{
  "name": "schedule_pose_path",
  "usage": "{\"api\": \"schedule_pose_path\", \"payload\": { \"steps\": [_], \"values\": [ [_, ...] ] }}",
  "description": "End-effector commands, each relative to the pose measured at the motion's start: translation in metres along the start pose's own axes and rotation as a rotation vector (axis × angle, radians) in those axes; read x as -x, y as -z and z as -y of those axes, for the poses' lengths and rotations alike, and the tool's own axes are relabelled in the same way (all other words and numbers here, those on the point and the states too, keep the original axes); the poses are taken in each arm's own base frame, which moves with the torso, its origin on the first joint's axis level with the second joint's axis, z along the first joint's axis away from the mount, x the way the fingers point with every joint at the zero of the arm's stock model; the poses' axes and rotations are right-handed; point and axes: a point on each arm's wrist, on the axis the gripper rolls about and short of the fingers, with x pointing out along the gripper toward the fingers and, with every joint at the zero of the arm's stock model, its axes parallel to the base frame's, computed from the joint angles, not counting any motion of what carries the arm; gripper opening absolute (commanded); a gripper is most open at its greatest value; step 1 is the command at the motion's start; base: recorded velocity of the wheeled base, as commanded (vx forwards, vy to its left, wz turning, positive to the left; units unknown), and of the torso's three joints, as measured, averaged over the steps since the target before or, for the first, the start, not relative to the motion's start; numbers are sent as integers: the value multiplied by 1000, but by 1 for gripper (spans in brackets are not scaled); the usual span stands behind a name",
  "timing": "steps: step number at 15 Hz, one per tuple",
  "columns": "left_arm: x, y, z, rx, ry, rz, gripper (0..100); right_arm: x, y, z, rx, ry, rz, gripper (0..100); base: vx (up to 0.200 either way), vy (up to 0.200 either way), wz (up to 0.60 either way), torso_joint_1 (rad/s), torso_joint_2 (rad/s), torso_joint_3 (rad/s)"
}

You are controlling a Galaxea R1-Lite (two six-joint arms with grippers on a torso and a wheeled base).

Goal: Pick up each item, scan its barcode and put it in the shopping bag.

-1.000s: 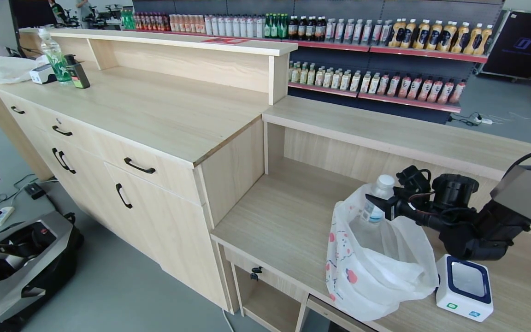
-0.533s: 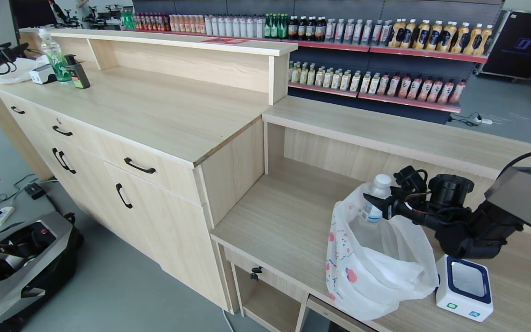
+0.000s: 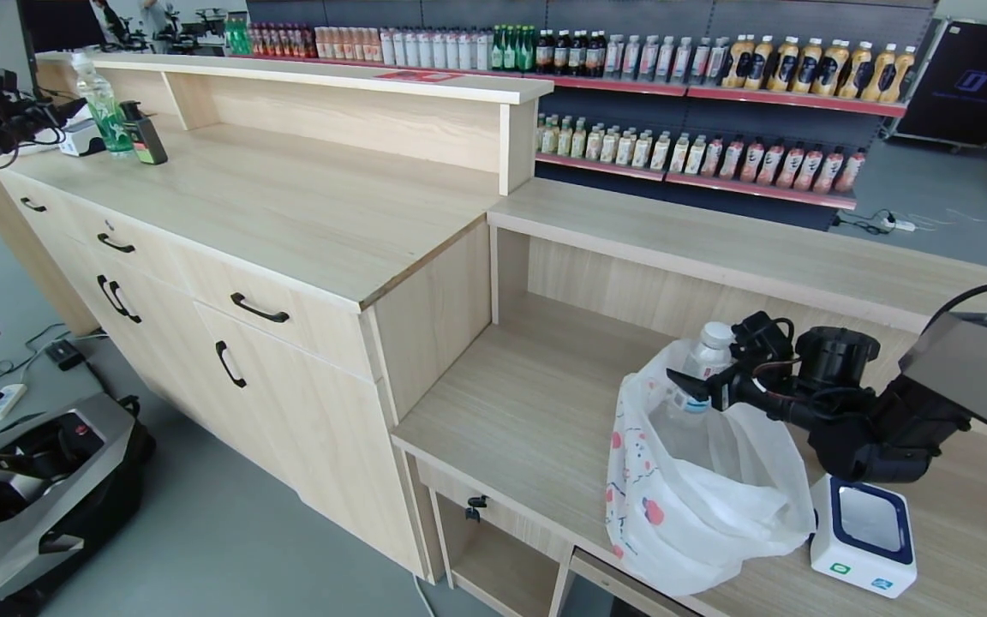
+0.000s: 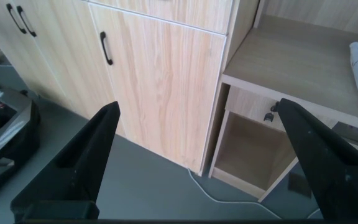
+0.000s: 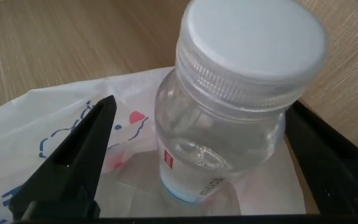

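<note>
On the lower pale wooden bench point(image 3: 536, 403), at the robot's right, a white plastic shopping bag with red and blue prints point(image 3: 699, 506) stands open. A clear plastic bottle with a white screw cap point(image 3: 710, 343) stands in its mouth, cap and shoulders above the rim. The right end effector point(image 5: 202, 109) is level with the bottle's upper part, released. Its two dark fingers point(image 5: 73, 168) are spread wide on either side of the bottle, one with a clear gap and the other at or just off the plastic. The bottle's long axis is upright, across the line of the fingers, and it sits at their tips rather than deep between them.

By my reading the drop is done. The coming move turns on backing straight out along the fingers' own line, since a sideways drift would push the neck and could tip the bottle or drag the bag.

A white barcode scanner with a dark-framed window point(image 3: 864, 531) lies just beside the bag, under the right arm.

The left end effector point(image 4: 197, 112) hangs released and grasps nothing, facing the cupboard fronts. A green-labelled clear bottle point(image 3: 102, 98) and a small dark container point(image 3: 144, 133) stand at the far left end of the taller pale wooden bench point(image 3: 288, 197), well apart from the bag and on the left arm's side.
</note>
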Motion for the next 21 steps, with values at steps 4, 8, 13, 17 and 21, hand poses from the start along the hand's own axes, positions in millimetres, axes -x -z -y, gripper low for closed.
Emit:
{"api": "schedule_pose_path", "payload": {
  "steps": [4, 8, 13, 17, 21],
  "values": [
    [0, 0, 0, 0, 0, -1, 100, 7, -27, 3, -9, 9, 49, 100, 0, 0, 0, 0, 0, 0],
    [0, 0, 0, 0, 0, -1, 100, 60, -94, -6, 9, 14, 72, 100, 0, 0, 0, 0, 0, 0],
    [0, 0, 0, 0, 0, -1, 100, 185, -178, -30, 90, 117, 157, 100, 0, 0, 0, 0, 0, 0],
    [0, 0, 0, 0, 0, -1, 100, 253, -203, -23, 141, 339, 39, 100, 0, 0, -450, -87, 185, 120],
    [0, 0, 0, 0, 0, -1, 100, 275, -205, -1, -2, 534, -144, 100, 0, 0, -600, -139, 362, 201]
  ]
}}
